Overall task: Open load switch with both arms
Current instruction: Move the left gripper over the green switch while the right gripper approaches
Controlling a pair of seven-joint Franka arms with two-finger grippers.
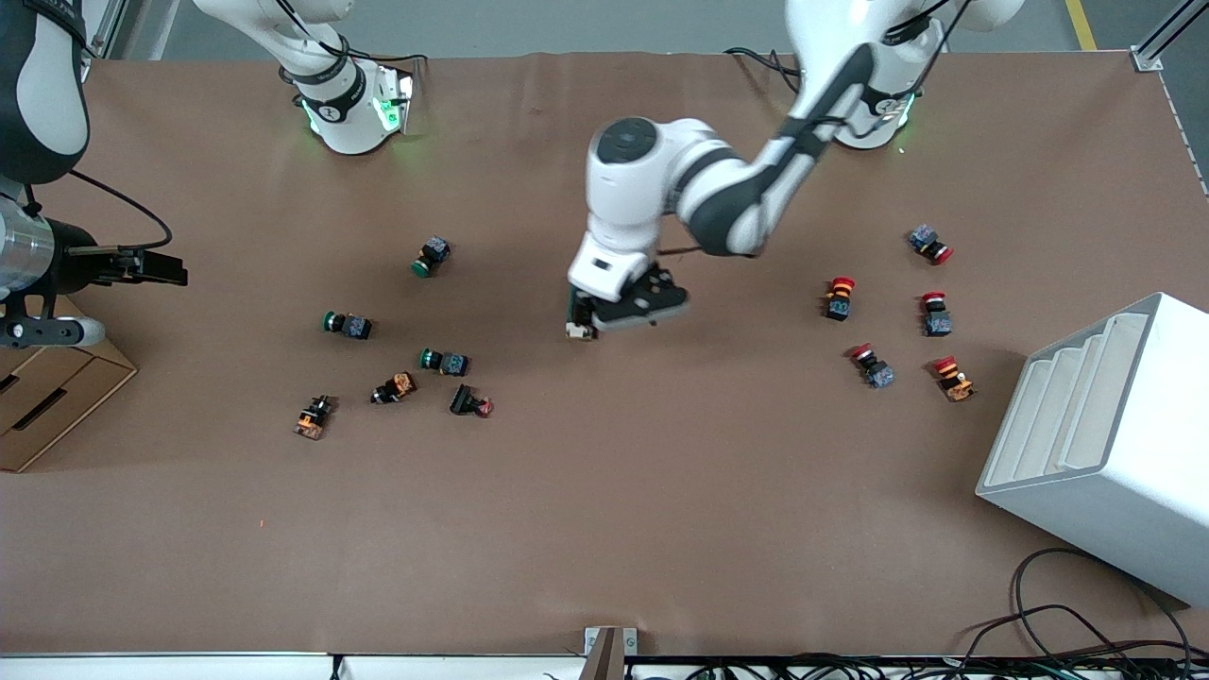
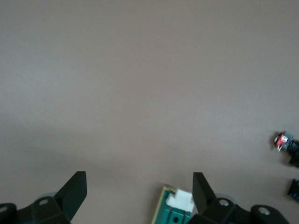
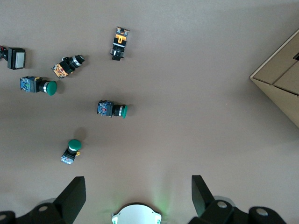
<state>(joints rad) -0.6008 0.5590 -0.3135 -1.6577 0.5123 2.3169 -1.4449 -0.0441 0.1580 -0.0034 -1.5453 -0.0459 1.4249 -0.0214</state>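
Two arms, one load switch (image 1: pixel 578 323), assorted push buttons.

Load switch: dark green block with white tab, flat on brown table (image 1: pixel 604 529) at mid-table, between the two button groups. Mostly hidden under left gripper in front view; in left wrist view only the tab end shows, between the two fingertips, nearer one of them.

Left gripper (image 1: pixel 628 304): over the switch, fingers (image 2: pixel 202 189) spread wide, nothing held. Contact with the switch, or lack of it, not discernible.

Right gripper (image 3: pixel 138 196): parked high at the right arm's end of table, waiting; fingers apart, empty, looking down on green-capped buttons (image 3: pixel 112 109).

Green-capped and orange-bodied buttons (image 1: pixel 444 362): cluster toward right arm's end of table. Red-capped buttons (image 1: pixel 839 297): cluster toward left arm's end. White stepped bin (image 1: pixel 1105 444): nearer the front camera at left arm's end. Cardboard box (image 1: pixel 47 397): at right arm's end.

Handling, judged: small, rigid plastic, light; likely to skate on the smooth cloth if pushed sideways. Tab probably stiff to slide, hence a job for both arms. Best hold across the long flat sides of the green body, clear of the tab, leaving the white tab free for the other gripper. Tab the likeliest part to snap under a hard pinch.
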